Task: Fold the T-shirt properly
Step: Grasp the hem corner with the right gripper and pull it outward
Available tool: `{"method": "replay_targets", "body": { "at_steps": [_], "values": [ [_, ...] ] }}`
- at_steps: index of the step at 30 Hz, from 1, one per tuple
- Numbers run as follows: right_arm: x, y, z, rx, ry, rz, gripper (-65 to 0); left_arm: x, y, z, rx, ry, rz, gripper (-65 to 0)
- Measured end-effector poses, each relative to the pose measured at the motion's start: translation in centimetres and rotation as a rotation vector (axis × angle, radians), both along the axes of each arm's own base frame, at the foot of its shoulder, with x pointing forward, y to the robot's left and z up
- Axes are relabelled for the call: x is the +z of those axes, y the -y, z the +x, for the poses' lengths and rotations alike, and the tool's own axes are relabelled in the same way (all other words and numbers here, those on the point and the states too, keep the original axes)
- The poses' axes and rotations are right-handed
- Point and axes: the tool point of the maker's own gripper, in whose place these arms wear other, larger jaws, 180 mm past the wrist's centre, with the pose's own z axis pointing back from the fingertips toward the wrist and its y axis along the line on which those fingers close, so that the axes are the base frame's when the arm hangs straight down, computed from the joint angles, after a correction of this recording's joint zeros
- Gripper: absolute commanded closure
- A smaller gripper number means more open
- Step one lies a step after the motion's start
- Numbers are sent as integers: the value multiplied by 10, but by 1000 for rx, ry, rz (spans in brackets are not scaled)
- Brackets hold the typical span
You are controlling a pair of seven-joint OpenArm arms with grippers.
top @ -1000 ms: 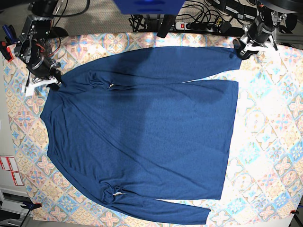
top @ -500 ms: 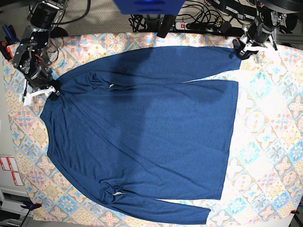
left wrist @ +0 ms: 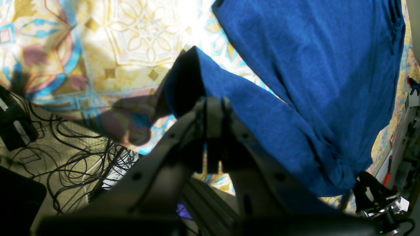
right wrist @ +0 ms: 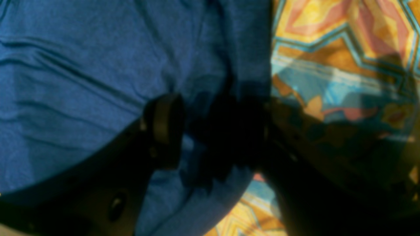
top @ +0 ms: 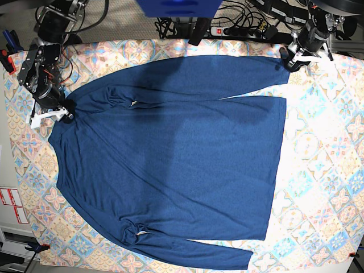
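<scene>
The dark blue long-sleeved T-shirt (top: 182, 159) lies spread flat on the patterned tablecloth (top: 324, 170), neck toward the left and hem toward the right. One sleeve runs along the back edge and the other along the front edge. My left gripper (top: 289, 61) is shut on the back sleeve's cuff; in the left wrist view its fingertips (left wrist: 210, 105) pinch the folded cuff of the T-shirt (left wrist: 311, 65). My right gripper (top: 54, 115) sits at the shirt's left shoulder edge. In the blurred right wrist view its jaws (right wrist: 220, 137) stand apart over the edge of the T-shirt (right wrist: 82, 65).
A power strip and tangled cables (top: 239, 28) lie behind the table's back edge. A blue box (top: 176, 7) stands at the back centre. Red-and-white labels (top: 11, 205) sit off the table's left edge. Bare tablecloth shows to the right of the hem.
My right gripper has moved toward the front along the shirt's left edge, down onto the shoulder. My left gripper and the cuff have not moved.
</scene>
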Motion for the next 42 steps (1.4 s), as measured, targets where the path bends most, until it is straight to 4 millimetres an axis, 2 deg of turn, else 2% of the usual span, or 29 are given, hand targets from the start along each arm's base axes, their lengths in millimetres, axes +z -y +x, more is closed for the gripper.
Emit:
{"method": "replay_targets", "body": {
  "at_steps": [7, 11, 14, 19, 23, 32, 42],
  "values": [
    [1, 6, -4, -16, -3, 7, -289, 0, 0, 0, 0, -1, 0, 0],
    [6, 33, -13, -54, -26, -36, -291, 0, 0, 0, 0, 0, 0, 0],
    [9, 44, -16, -56, -36, -62, -291, 0, 1, 0, -1, -1, -2, 0],
    [5, 32, -14, -42, -32, -36, -291, 0, 1, 1, -1, 2, -1, 0],
    [5, 33, -15, -39, -37, -40, -291, 0, 1, 1, -1, 2, -2, 0],
    [0, 3, -3, 49, -34, -32, -290, 0, 1, 1, -1, 2, -2, 0],
    [-1, -4, 0, 43, -19, -21, -278, 0, 1, 1, -1, 2, -2, 0]
  ]
}}
